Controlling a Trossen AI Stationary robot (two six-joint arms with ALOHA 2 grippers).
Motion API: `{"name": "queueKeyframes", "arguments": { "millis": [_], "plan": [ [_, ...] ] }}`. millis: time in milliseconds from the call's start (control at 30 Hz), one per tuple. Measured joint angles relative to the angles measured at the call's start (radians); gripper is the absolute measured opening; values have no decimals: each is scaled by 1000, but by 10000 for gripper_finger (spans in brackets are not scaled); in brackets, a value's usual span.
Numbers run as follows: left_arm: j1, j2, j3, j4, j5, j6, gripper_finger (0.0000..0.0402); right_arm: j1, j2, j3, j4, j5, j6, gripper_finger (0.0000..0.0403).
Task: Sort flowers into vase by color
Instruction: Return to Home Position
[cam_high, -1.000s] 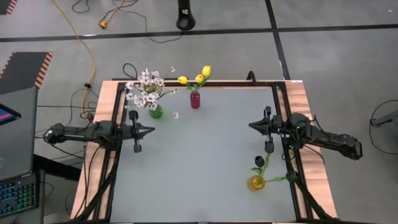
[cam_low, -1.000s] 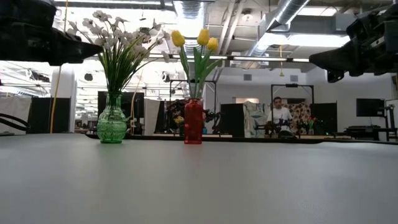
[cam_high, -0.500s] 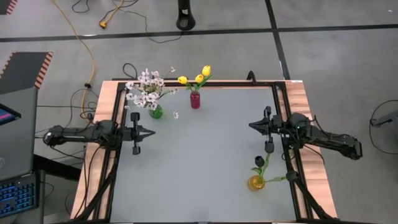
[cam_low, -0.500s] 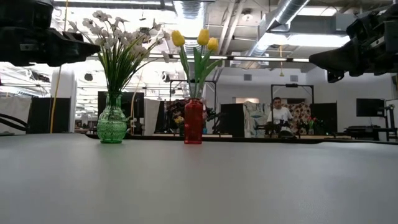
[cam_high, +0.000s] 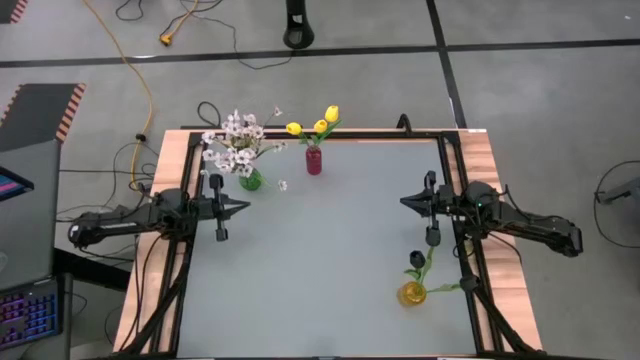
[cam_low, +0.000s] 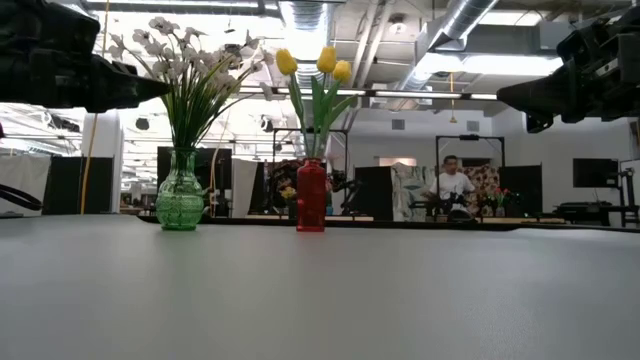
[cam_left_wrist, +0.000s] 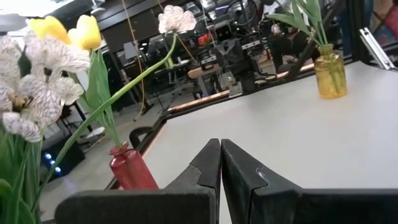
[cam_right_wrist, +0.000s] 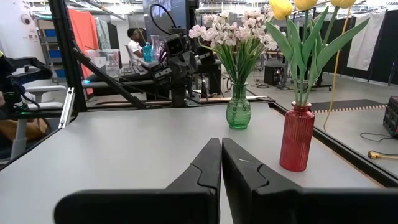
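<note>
White-pinkish blossom sprays (cam_high: 235, 142) stand in a green glass vase (cam_high: 250, 181) near the far left corner. Yellow tulips (cam_high: 320, 122) stand in a red vase (cam_high: 314, 161) beside it. A dark tulip (cam_high: 414, 260) leans in a yellow vase (cam_high: 411, 294) near the right edge. My left gripper (cam_high: 243, 208) is shut and hovers just on the near side of the green vase; its wrist view (cam_left_wrist: 221, 146) shows the red vase (cam_left_wrist: 132, 171). My right gripper (cam_high: 404, 201) is shut and hovers at the right side, on the far side of the yellow vase, pointing left (cam_right_wrist: 221, 144).
One white blossom (cam_high: 283, 184) hangs over the grey table on a long stem from the green vase. Black frame rails (cam_high: 452, 180) run along the table's sides. The grey middle of the table (cam_high: 330, 250) is free. A person (cam_low: 450, 182) sits in the room beyond.
My left arm has swung a little: its rear end has gone toward the near edge, and the gripper has shifted slightly toward the far edge, nearer the green vase. The vases and flowers have stayed in place.
</note>
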Motion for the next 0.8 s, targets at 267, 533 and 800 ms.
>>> {"name": "queueKeyframes", "arguments": {
  "millis": [267, 533, 800],
  "plan": [
    [1, 0, 0, -1, 0, -38, 0, 0, 0, 0, 0, 0, 0, 43],
    [0, 0, 0, -1, -2, -35, 0, 0, 0, 0, 0, 0, 0, 43],
    [0, 0, 0, 0, -2, -35, 0, 0, 0, 0, 0, 0, 0, 43]
  ]
}}
